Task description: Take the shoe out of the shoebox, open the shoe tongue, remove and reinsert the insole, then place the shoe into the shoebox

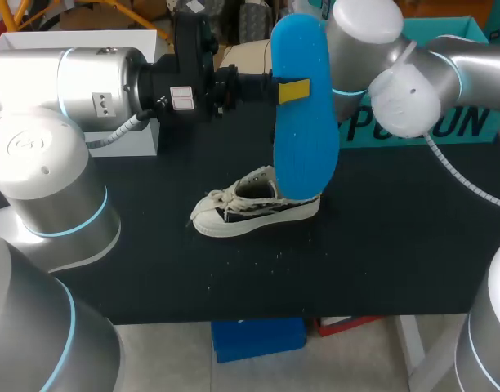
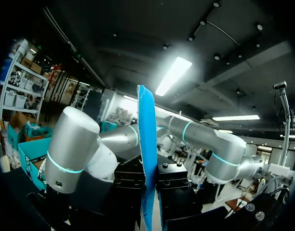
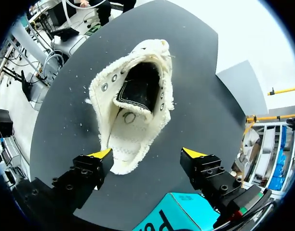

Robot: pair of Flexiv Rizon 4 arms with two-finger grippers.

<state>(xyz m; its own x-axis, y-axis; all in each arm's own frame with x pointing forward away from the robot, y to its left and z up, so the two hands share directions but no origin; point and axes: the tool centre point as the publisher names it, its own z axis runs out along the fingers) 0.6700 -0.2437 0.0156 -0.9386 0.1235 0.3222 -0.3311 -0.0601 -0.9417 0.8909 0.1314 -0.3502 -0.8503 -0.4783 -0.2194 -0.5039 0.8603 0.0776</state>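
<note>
The frayed white shoe (image 1: pixel 234 219) gapes open, its blue insole (image 1: pixel 305 147) out.

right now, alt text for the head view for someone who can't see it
The left gripper holds a blue insole upright above a white shoe that stands on the black table. The right arm is behind the insole, with a teal shoebox at the far right.

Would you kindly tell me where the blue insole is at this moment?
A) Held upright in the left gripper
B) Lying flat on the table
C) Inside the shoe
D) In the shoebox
A: the blue insole stands upright, clamped between the fingers of the left gripper, outside the white sneaker.
</note>
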